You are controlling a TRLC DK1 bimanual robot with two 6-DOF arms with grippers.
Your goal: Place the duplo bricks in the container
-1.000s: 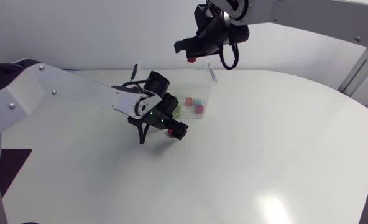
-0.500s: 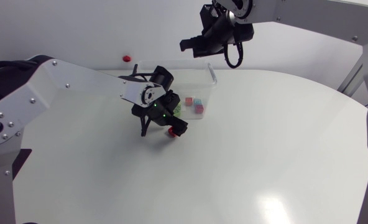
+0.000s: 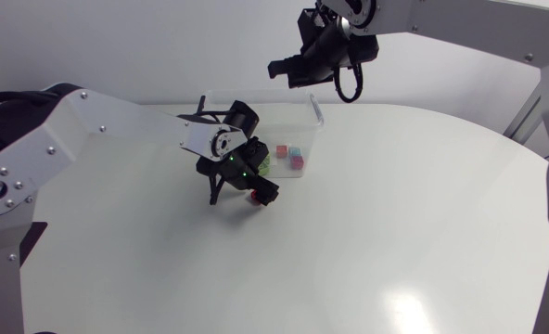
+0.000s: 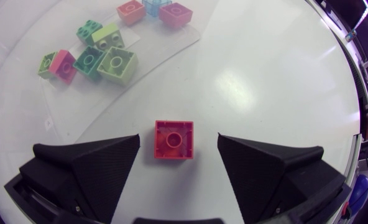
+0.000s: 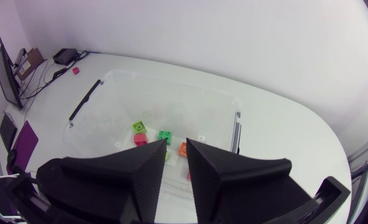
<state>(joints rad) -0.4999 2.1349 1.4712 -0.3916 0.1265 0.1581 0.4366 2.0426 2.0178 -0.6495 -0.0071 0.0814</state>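
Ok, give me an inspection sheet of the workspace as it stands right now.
Surface: white table, glossy, no spills seen.
Job's things: clear container holds several bricks; one red duplo brick lies on the table outside it.
Clutter: small red piece on the table beyond the container, too small to identify.
Grippers: left gripper open, a finger either side of the red duplo brick, not touching; right gripper above the container, narrowly open, empty.
Cables: black cable loop on the right arm.
Surroundings: monitor, cables and small devices at the far end of the table, purple item at its edge.
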